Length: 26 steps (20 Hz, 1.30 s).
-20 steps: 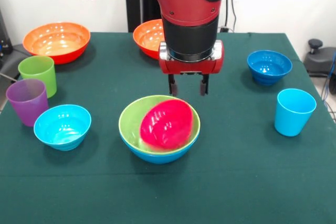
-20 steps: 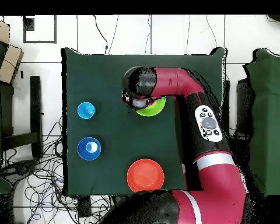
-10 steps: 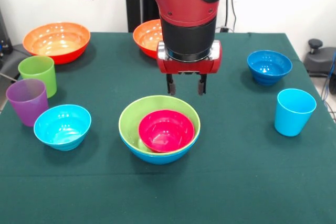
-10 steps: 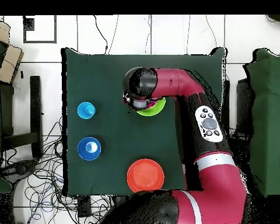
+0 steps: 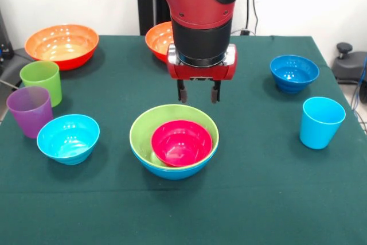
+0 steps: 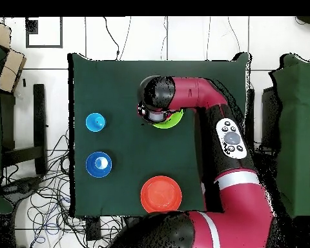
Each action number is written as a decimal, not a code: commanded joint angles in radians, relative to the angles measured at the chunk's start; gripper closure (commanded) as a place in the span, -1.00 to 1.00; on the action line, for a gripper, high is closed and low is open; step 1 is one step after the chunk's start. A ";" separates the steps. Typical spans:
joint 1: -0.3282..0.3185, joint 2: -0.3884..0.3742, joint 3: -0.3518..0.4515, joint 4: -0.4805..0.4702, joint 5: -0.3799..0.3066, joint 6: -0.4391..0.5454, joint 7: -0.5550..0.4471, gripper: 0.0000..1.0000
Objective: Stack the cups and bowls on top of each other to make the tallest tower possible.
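Note:
The tower stands at the table's middle in the front view: a magenta small bowl [image 5: 182,142] sits upright inside the lime green bowl [image 5: 141,132], which nests in the blue bowl [image 5: 172,172]. My gripper [image 5: 198,95] hangs open and empty just above the tower's far rim. A cyan small bowl [image 5: 68,137], the purple cup [image 5: 30,111] and the green cup [image 5: 42,81] stand at the left. At the right are the light blue cup [image 5: 320,121] and a dark blue small bowl [image 5: 293,73]. Two orange bowls [image 5: 62,44] [image 5: 159,39] sit at the back.
From overhead the arm covers most of the tower; only the lime green rim [image 6: 175,121] shows. Also seen there are the light blue cup [image 6: 95,122], the dark blue bowl [image 6: 99,165] and one orange bowl [image 6: 161,194]. Cables lie on the floor beside the table [image 6: 119,84].
The magenta bowl, tilted a second ago, has settled flat inside the green bowl. My gripper has drifted a little left, still open.

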 commanded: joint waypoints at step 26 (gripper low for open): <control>0.191 -0.088 -0.154 0.329 0.057 -0.349 0.267 -1.00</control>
